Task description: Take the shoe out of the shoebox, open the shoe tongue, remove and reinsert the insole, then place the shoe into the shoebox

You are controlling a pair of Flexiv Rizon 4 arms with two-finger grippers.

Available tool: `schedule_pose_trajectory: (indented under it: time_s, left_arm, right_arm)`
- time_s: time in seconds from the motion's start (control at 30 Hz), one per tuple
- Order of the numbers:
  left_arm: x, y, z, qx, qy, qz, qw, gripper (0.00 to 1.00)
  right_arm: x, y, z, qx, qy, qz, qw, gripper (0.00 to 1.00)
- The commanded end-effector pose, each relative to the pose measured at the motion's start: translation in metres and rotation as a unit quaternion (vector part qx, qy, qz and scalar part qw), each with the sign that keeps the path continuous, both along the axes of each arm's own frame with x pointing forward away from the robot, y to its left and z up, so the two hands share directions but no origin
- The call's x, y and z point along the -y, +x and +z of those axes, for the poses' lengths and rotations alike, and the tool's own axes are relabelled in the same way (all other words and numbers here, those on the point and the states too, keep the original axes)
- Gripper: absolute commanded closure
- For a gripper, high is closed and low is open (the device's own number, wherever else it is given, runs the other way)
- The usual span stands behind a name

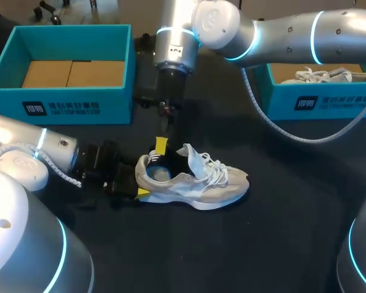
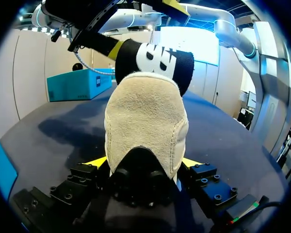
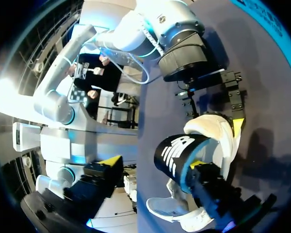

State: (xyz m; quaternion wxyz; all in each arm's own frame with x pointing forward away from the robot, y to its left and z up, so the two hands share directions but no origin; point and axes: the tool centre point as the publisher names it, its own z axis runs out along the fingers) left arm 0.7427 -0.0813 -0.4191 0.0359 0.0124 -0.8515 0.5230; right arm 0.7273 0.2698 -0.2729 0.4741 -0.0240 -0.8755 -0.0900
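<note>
- Sitting mid-table on its sole is the beige shoe (image 1: 192,183), toe to the right, heel to the left, white laces (image 1: 215,170) loose on top.
- L arm comes in low from the left, lying along the dark table (image 1: 274,244). L gripper (image 2: 142,161) is clamped on the shoe's heel, one yellow tip pressed to each side of the suede heel cup.
- Black insole (image 2: 157,58) w/ white logo stands up out of the shoe opening, curled, lower end inside the shoe near the heel.
- R arm comes in from the far right, reaches past the middle and points down over the heel end of the shoe.
- R gripper (image 3: 154,164) has its fingers spread apart. One tip is against the insole's curled inner face; the other stands off w/ a visible gap, so no clamp.
- Teal shoebox far left (image 1: 61,101) has only a bare cardboard floor showing and sits well apart from the shoe.
- Teal shoebox far right (image 1: 320,101) holds a second pale sneaker (image 1: 329,74). R arm's grey cable (image 1: 274,125) loops down in front of this box.
</note>
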Motion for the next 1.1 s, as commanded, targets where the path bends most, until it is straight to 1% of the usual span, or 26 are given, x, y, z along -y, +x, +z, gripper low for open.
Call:
schedule_pose_trajectory:
  time_s: [0.03, 0.17, 0.2, 0.23, 0.3, 0.33, 0.43, 0.73, 1.1]
  left_arm:
    - [0.001, 0.001, -0.001, -0.001, 0.001, -0.001, 1.000, 1.00]
    - [0.001, 0.001, -0.001, -0.001, 0.001, -0.001, 1.000, 1.00]
    - [0.001, 0.001, -0.001, -0.001, 0.001, -0.001, 1.000, 1.00]
    - [0.001, 0.001, -0.001, -0.001, 0.001, -0.001, 1.000, 1.00]
    - [0.001, 0.001, -0.001, -0.001, 0.001, -0.001, 1.000, 1.00]
    - [0.001, 0.001, -0.001, -0.001, 0.001, -0.001, 1.000, 1.00]
    - [0.001, 0.001, -0.001, -0.001, 0.001, -0.001, 1.000, 1.00]
    - [0.001, 0.001, -0.001, -0.001, 0.001, -0.001, 1.000, 1.00]
    - [0.001, 0.001, -0.001, -0.001, 0.001, -0.001, 1.000, 1.00]
  right_arm:
    - [0.000, -0.001, -0.003, 0.000, 0.000, 0.000, 1.000, 0.59]
    - [0.001, 0.000, -0.005, -0.002, 0.002, -0.002, 1.000, 0.73]
    - [0.001, 0.000, -0.005, -0.002, 0.003, -0.001, 1.000, 0.78]
    - [0.001, 0.000, -0.007, -0.003, 0.005, 0.000, 1.000, 0.85]
    - [0.002, 0.001, -0.008, -0.003, 0.006, 0.000, 1.000, 0.92]
    - [0.002, 0.001, -0.009, -0.003, 0.007, 0.000, 1.000, 1.00]
    - [0.003, 0.003, -0.008, -0.003, 0.007, -0.001, 1.000, 1.00]
    - [0.003, 0.013, 0.016, 0.022, 0.010, 0.012, 1.000, 1.00]
    - [-0.009, 0.027, 0.024, 0.041, 0.014, 0.040, 0.998, 1.00]
